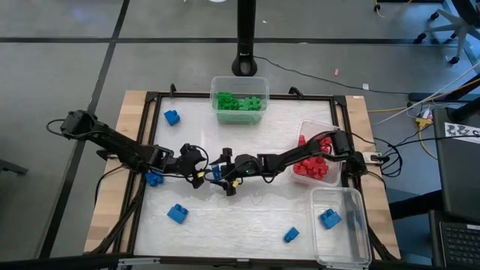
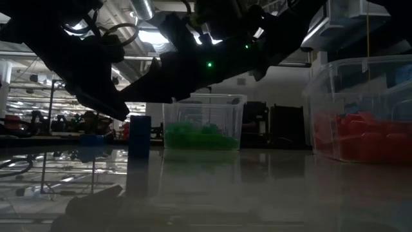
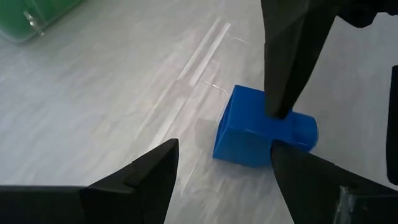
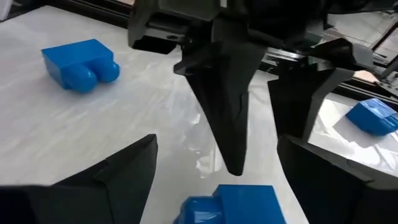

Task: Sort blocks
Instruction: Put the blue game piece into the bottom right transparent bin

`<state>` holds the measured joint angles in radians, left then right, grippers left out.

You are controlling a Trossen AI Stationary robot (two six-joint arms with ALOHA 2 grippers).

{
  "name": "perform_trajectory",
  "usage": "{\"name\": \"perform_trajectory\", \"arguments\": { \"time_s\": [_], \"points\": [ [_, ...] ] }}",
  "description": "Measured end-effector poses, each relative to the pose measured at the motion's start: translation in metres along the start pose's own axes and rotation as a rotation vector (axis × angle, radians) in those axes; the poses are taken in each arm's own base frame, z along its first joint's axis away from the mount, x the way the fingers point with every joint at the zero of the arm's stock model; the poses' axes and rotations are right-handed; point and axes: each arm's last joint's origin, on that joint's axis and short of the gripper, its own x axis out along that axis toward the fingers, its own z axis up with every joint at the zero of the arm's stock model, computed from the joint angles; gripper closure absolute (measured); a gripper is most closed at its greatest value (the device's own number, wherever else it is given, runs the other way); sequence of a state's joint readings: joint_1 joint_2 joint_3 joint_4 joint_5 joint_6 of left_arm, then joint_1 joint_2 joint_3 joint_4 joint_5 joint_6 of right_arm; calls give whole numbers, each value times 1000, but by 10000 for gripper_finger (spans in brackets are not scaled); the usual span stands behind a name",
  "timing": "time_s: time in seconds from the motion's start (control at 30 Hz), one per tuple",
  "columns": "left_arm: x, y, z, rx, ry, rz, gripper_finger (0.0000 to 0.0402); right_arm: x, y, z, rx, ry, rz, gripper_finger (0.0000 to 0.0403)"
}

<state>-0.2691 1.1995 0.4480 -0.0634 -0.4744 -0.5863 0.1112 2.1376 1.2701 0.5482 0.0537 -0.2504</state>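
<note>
Left hand (image 1: 201, 171) and right hand (image 1: 223, 166), both released, are meeting mid-table over a small blue studded plastic brick (image 3: 249, 127), partly hiding it.

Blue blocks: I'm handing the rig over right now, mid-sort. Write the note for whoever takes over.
Left gripper: open, at the table's middle, around a blue block; no grip.
Right gripper: open, at the same block from the other side, fingers above it.
Done: green blocks in the far tub; red blocks in the right tub; one blue piece in the near-right tub.
Left: the block between the grippers and four loose blue blocks, all on the table.
</note>
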Motion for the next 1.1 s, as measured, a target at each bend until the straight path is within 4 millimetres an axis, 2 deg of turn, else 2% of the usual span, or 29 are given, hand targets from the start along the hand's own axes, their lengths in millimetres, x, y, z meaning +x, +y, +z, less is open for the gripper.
{"name": "perform_trajectory", "arguments": {
  "time_s": [0.2, 0.33, 0.5, 0.7, 1.1],
  "points": [
    [0, 0, 0, -8, 0, 0, 158, 0, 0, -4, 23, 37, 6, 10],
    [0, 0, 0, -13, 0, 0, 158, 0, -5, -6, 43, 56, -24, 21],
    [0, 0, 0, -16, -1, 0, 158, 4, -8, -14, 79, 77, -32, 6],
    [0, 0, 0, -19, -1, 0, 158, 8, -10, -25, 127, 94, 2, 7],
    [0, 0, 0, -15, 1, 2, 158, 10, -8, -31, 30, 141, -133, 12]
  ]
}}
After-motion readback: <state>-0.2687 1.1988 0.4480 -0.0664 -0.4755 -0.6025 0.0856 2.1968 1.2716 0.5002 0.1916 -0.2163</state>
